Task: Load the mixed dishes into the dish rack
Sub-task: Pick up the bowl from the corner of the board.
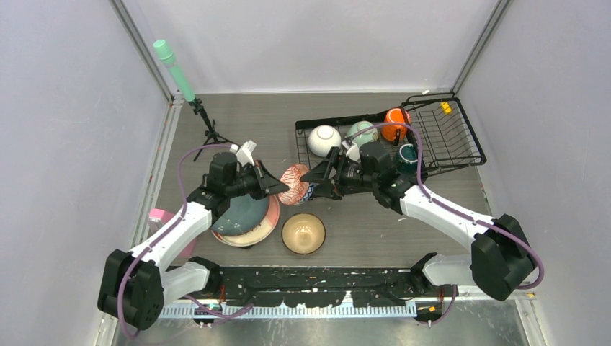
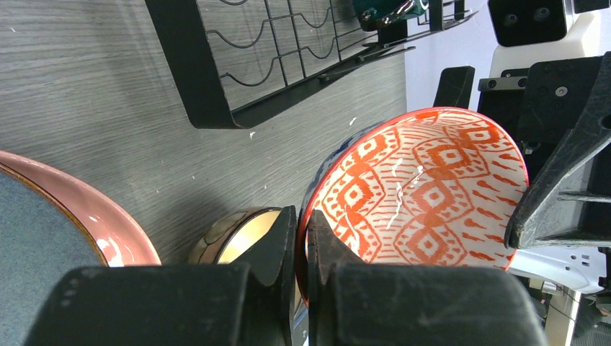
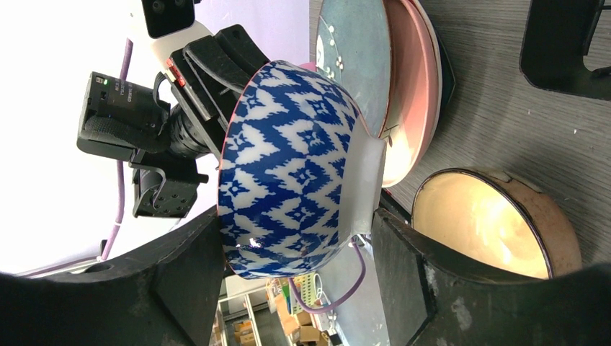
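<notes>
The blue-patterned bowl point(image 1: 294, 184), orange-patterned inside point(image 2: 425, 187) and blue outside point(image 3: 288, 166), hangs on its side above the table between both arms. My left gripper point(image 1: 277, 186) is shut on its rim point(image 2: 302, 220). My right gripper point(image 1: 313, 182) stands open around the bowl's body point(image 3: 295, 227), its far finger against the bowl's foot. The brown bowl point(image 1: 302, 233) sits upright below. The dark teal plate point(image 1: 241, 214) lies on the pink plate point(image 1: 268, 225). The dish rack point(image 1: 447, 137) holds the white bowl point(image 1: 324, 139), mint-green bowl point(image 1: 362, 132), orange mug point(image 1: 395, 122) and dark teal mug point(image 1: 408, 155).
A small pink cup point(image 1: 160, 216) stands at the left wall beside my left arm. A mint-green cylinder on a black tripod point(image 1: 176, 68) stands at the back left. Grey walls close in the table on three sides.
</notes>
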`<state>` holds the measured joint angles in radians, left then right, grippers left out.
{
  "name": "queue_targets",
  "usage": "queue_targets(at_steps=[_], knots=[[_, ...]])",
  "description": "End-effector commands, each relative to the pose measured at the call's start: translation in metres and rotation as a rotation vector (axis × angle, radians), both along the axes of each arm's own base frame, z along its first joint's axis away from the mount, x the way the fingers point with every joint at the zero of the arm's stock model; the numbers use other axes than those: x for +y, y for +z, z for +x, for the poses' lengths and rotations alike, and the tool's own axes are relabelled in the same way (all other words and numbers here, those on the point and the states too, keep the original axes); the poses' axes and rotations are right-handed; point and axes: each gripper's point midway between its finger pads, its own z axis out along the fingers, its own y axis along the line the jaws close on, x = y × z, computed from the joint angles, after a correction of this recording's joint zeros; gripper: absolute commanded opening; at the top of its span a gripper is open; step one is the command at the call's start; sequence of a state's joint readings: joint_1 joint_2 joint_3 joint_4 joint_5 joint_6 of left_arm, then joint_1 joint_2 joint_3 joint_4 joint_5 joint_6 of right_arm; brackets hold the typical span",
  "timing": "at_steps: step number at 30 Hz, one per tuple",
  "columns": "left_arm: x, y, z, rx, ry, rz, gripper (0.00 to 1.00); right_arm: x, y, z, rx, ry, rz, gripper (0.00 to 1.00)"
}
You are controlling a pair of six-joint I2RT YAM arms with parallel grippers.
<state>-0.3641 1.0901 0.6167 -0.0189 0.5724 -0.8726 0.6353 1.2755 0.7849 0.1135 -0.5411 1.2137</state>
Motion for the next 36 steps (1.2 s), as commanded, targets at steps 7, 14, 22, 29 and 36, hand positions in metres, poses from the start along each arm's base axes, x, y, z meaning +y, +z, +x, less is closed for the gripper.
queue_targets(at_steps=[7,14,22,29,36], knots=[[-0.002,0.024,0.015,-0.112,0.017,-0.032,0.0,0.006,0.027,0.008,-0.046,-0.006,0.069,0.74],[-0.003,0.024,0.02,-0.108,0.028,-0.04,0.0,0.007,0.032,0.01,-0.045,-0.004,0.099,0.73],[0.0,0.029,0.018,-0.141,0.036,-0.035,0.0,0.007,0.028,0.011,-0.038,0.0,0.089,0.55],[0.0,0.031,0.018,-0.154,0.041,-0.046,0.0,0.006,0.029,0.012,-0.045,-0.005,0.076,0.68],[-0.004,0.034,0.019,-0.152,0.039,-0.083,0.0,0.006,0.023,0.018,-0.041,-0.029,0.062,0.82]])
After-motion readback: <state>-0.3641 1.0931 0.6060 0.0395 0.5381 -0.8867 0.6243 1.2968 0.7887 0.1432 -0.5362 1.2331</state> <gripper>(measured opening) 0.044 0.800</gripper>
